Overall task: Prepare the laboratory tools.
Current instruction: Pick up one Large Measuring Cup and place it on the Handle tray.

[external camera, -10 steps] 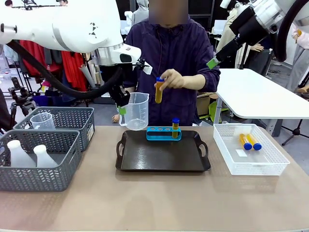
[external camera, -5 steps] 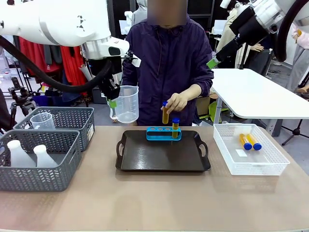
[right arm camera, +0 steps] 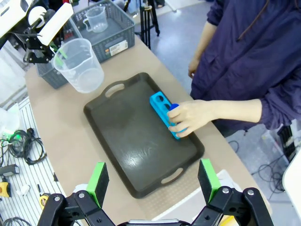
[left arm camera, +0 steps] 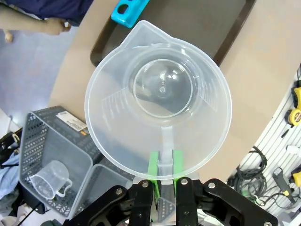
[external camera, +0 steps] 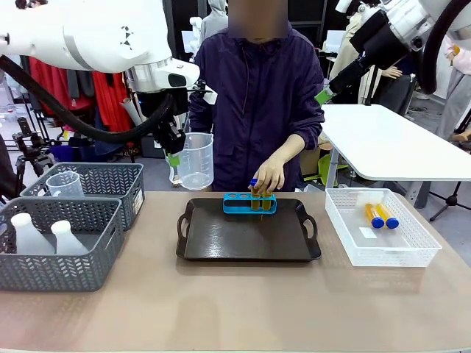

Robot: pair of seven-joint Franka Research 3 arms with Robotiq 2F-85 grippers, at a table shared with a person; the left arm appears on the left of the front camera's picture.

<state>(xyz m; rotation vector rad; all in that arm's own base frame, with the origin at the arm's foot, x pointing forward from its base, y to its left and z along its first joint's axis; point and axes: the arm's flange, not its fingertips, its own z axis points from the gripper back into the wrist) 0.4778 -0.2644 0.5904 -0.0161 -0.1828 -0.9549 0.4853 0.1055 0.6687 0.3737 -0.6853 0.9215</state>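
1. Left end effector (left arm camera: 162, 165) was clenched on the handle of the clear plastic measuring jug (left arm camera: 160, 94); jug upright, mouth up, empty.
2. Jug hung in the air over the worktop (external camera: 221, 309), just off the far-left corner of the dark brown tray (external camera: 246, 243). The tray lay to the robot's right of it and nearer the robot.
3. Person's hand (external camera: 266, 176) was on the small blue rack (external camera: 239, 204) at the tray's far edge; what it held was hidden.
4. Right end effector (right arm camera: 153, 173) was released, jaws wide, empty, high above the tray. Left arm judged nearer for setting the jug down.
5. Two blue-capped tubes of yellow liquid (external camera: 380, 215) lay in the white mesh basket (external camera: 412, 254).
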